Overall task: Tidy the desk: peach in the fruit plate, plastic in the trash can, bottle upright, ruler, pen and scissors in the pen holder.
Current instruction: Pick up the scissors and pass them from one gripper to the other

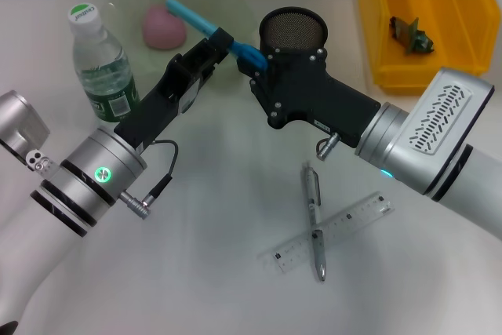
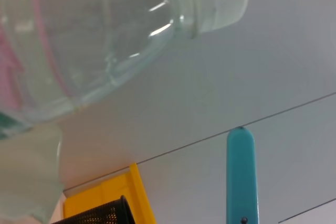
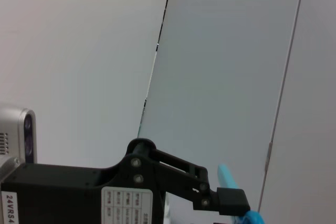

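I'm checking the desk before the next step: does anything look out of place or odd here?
Yes. The pen lies crossed over the ruler on the table, outside the pen holder. The blue scissors hang in the air between the left gripper and right gripper, beside the holder.

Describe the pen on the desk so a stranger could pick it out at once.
On the white desk, look at the near side, below the right arm's gripper. There a clear ruler lies at a slant, and the pen lies across it, forming an X. It is the slim silver metal stick, unlike the flat see-through ruler under it.
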You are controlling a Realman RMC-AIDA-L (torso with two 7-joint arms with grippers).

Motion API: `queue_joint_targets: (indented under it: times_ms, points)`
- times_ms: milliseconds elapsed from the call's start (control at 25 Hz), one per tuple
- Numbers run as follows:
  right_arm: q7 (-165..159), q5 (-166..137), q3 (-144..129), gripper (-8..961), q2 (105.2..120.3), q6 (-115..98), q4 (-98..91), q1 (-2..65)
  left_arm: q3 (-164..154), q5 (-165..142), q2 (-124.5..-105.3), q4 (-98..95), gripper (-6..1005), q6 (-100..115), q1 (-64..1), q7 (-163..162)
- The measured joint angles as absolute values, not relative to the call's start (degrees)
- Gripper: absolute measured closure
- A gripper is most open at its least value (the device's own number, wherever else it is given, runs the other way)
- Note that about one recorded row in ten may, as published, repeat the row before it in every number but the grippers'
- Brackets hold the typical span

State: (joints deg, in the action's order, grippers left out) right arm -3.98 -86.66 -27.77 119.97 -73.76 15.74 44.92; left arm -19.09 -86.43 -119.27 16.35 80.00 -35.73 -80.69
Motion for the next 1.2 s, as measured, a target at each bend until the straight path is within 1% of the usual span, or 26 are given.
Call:
queue_joint_targets:
  times_ms: [560, 840, 1040, 1200]
  points:
    - [-3.96, -86.67, -27.68, 885, 119.98, -73.73, 15.5, 44.6, -19.03, -86.29, -119.26, 15.71, 666, 81.03, -35.69, -77.46]
    - [-3.96, -86.67, -27.52, 884, 119.97, -73.73, 15.47, 44.45, -19.03, -86.31, -119.27, 15.73, 406, 80.65, -35.87, -77.33]
    - [-3.96, -86.67, -27.51, 884, 119.97, -73.73, 15.47, 44.45, -19.03, -86.31, -119.27, 15.73, 197, 80.04, -35.89, -77.31]
    - [-4.0, -86.67, -27.11, 885, 119.97, -73.78, 15.43, 44.28, -18.68, -86.32, -119.27, 15.68, 197, 79.9, -35.69, -75.61]
